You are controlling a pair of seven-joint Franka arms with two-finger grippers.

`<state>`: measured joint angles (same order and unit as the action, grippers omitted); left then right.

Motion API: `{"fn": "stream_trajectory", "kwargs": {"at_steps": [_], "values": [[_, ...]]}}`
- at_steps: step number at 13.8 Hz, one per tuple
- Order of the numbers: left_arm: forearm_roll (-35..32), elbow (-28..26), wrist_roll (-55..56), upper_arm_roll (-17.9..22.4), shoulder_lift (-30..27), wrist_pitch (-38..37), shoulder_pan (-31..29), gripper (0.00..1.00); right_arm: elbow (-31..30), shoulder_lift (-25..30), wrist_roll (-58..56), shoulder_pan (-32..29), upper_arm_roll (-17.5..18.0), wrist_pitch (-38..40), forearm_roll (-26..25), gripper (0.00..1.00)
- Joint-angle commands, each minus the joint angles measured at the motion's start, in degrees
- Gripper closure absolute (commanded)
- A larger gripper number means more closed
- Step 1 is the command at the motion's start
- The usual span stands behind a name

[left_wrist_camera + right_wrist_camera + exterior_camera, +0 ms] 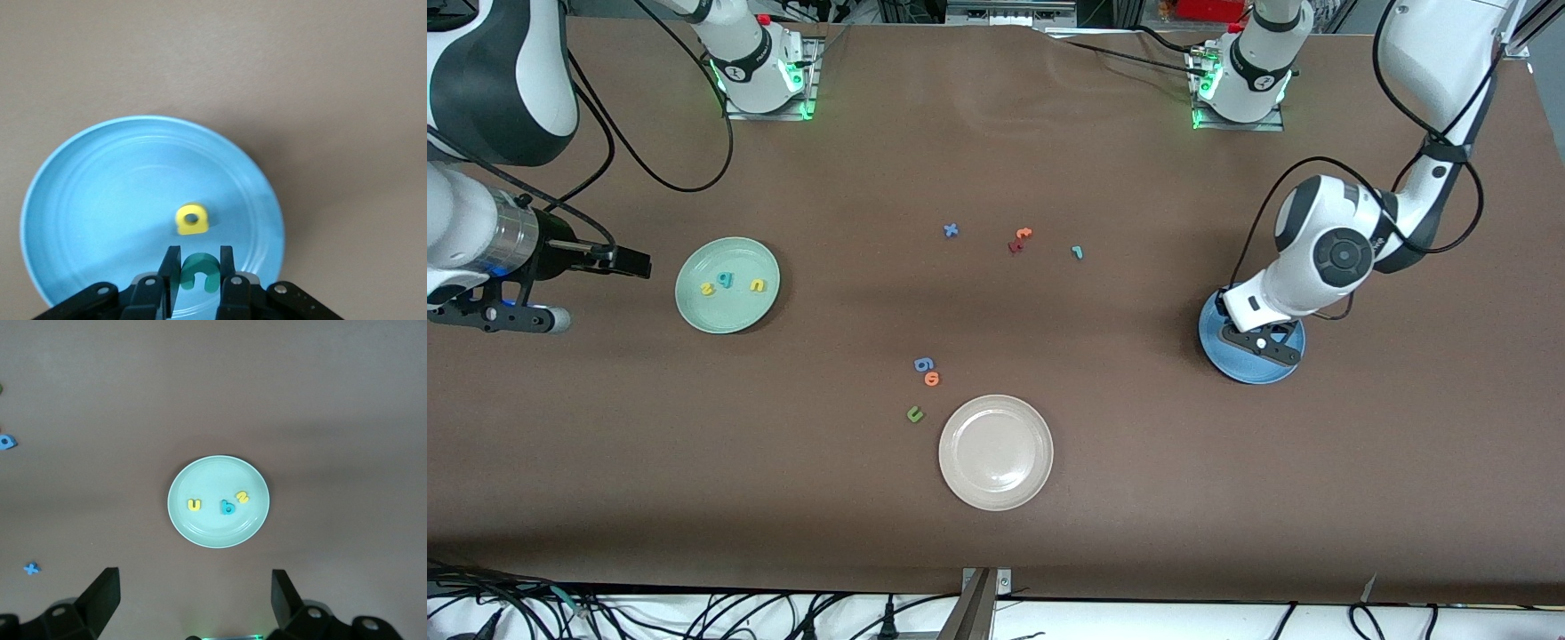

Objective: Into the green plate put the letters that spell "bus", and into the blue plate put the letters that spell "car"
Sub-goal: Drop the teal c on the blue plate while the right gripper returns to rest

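Note:
The blue plate (1246, 372) (100, 200) lies toward the left arm's end of the table. My left gripper (1264, 342) (200, 265) hangs low over it, shut on the teal c (199, 271). A yellow a (192, 219) lies in that plate. The teal r (1077, 252) lies on the bare table toward the middle. The green plate (694, 307) (200, 477) holds the yellow s (708, 289) (243, 497), teal b (727, 280) (228, 507) and yellow u (758, 285) (193, 505). My right gripper (591, 289) (195, 600) waits open and empty, up beside the green plate.
A beige-white plate (996, 484) sits nearest the front camera. Beside it lie a green u (914, 413), an orange o (932, 379) and a blue 6-shaped letter (923, 364). A blue x (951, 230) and orange and red letters (1020, 238) lie mid-table.

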<state>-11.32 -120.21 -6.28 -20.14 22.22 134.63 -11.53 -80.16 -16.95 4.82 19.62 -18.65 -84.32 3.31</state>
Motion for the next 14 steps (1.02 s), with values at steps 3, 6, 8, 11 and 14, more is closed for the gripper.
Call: {"fn": "stream_trajectory", "kwargs": {"at_steps": [3,6,8,11,14], "values": [[-0.8,5.6,2.1,-0.8,2.2,-7.2,0.0,0.15,1.1,0.0,-2.1,-0.7,0.4,-0.7,-0.2,0.0],[3.1,14.7,1.6,-0.8,6.2,-17.7,0.6,0.02,0.7,0.0,-2.5,-6.9,6.8,-1.8,-1.4,0.01],[4.5,14.7,5.5,-1.4,6.5,-18.1,2.2,0.03,0.5,0.6,-2.5,-12.7,14.1,-2.8,-5.9,0.01],[11.0,13.4,17.9,-1.4,6.5,-18.2,9.1,0.04,0.0,1.0,-2.5,-14.3,16.0,-3.1,-6.4,0.01],[11.4,12.1,31.2,-4.7,5.6,-17.7,13.2,0.12,-6.4,4.7,-2.5,-15.1,16.2,-7.5,-6.4,0.01]]}}
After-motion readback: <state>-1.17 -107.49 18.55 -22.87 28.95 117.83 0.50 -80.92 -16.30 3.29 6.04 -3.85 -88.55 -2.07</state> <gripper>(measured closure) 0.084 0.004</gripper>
